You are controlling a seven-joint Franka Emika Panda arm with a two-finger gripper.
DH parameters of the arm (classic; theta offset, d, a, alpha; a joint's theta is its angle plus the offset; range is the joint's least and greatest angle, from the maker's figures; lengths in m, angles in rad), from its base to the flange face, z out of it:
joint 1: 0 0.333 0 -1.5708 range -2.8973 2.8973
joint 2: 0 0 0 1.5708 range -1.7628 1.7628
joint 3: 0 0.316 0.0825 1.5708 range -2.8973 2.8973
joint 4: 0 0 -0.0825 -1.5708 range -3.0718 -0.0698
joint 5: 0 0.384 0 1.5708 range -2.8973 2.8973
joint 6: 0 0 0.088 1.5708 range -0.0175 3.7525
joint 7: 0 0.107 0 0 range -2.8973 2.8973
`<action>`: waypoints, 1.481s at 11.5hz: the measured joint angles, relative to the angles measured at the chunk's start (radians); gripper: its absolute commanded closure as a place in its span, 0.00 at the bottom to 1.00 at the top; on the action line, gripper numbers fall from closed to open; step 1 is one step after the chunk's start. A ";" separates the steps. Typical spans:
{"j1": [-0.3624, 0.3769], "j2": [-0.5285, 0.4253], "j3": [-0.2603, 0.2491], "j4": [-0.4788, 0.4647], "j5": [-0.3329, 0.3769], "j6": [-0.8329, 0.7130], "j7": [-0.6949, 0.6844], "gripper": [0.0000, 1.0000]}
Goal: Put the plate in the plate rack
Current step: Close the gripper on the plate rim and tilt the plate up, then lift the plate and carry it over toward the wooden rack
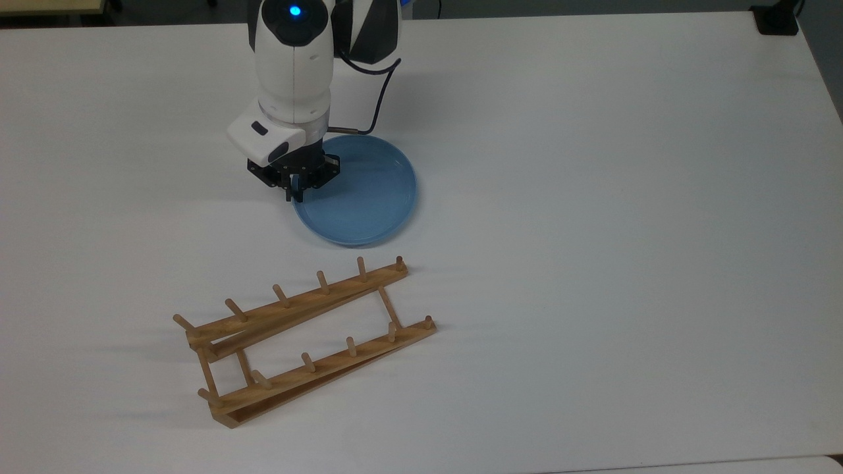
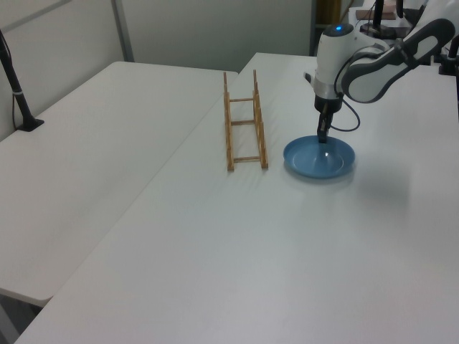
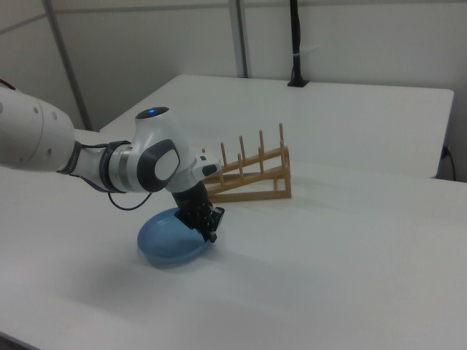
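Gripper [image 1: 296,191] closed on the rim of the plate [image 1: 362,194] at the top view's left edge, fingers drawn together over the raised lip. Plate light blue, round, near flat and low over the white surface [image 1: 593,197]; in the right view [image 3: 169,239] tilted slightly, gripped edge appearing a little higher, contact with the surface at the far edge not determinable. Plate rack [image 1: 299,339] below the plate in the top view, near but apart, long axis running diagonally from lower left to upper right; nearest rail end with its peg just beside the plate's lower edge. In the left view, plate rack [image 2: 244,129] to the left of the plate [image 2: 319,157], rails pointing away from the camera. Governing relation for the coming move, as judged: plate held by one edge with its face horizontal, slots between pegs upright and across the rails, so rotation to vertical and alignment crosswise to the rails needed before lowering. Risk: single-edge grip on a glossy rim, slip possible during tilt. Fingertip contact hidden behind the gripper body [image 3: 204,219] in the right view; depth of bite on the rim unclear. Arm base cut off in the top view.
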 measured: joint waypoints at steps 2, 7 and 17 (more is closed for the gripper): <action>0.000 0.001 0.005 0.000 0.000 0.000 0.003 1.00; 0.000 -0.025 0.009 0.011 0.000 0.000 0.004 1.00; 0.001 -0.194 0.044 0.074 0.000 -0.031 0.007 1.00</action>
